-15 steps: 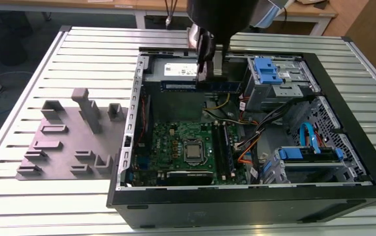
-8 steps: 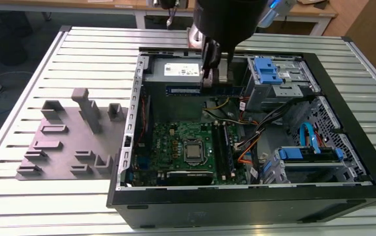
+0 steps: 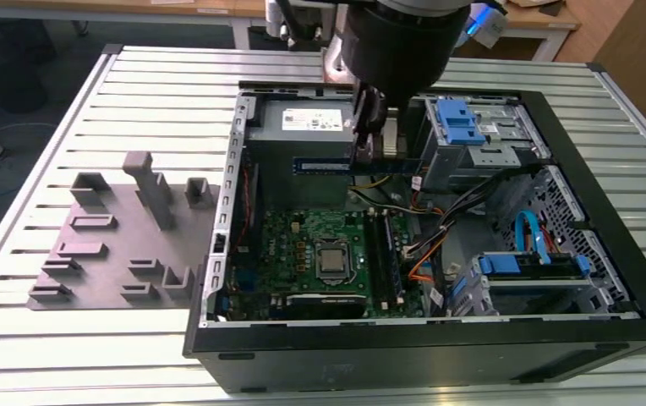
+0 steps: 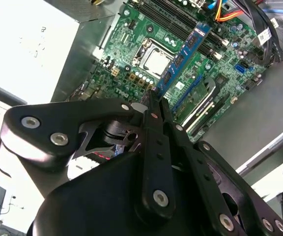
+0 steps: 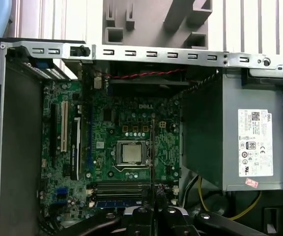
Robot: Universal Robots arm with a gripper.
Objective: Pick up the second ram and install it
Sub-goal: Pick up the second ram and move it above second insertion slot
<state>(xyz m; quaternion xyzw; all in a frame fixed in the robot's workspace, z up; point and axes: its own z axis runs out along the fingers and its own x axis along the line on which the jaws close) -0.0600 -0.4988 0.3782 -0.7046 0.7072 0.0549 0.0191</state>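
My gripper (image 3: 366, 156) hangs over the open computer case (image 3: 593, 338), above the gap between the power supply and the motherboard (image 3: 300, 245). It is shut on the second ram (image 3: 323, 165), a thin dark blue stick that juts sideways from the fingers. In the second wrist view the ram (image 4: 183, 54) reaches out from the closed gripper (image 4: 154, 101) over the board. In the first wrist view the ram (image 5: 153, 147) appears edge-on as a thin dark line above the gripper (image 5: 154, 209). The long black memory slots (image 5: 119, 188) lie beside the processor (image 5: 131, 153).
A grey fixture plate (image 3: 120, 237) with upright blocks rests on the slatted table at the exterior view's left. Inside the case are the power supply (image 5: 249, 142), blue drive brackets (image 3: 458, 118), loose cables (image 3: 436, 228) and a blue strip (image 5: 117, 202) along one slot.
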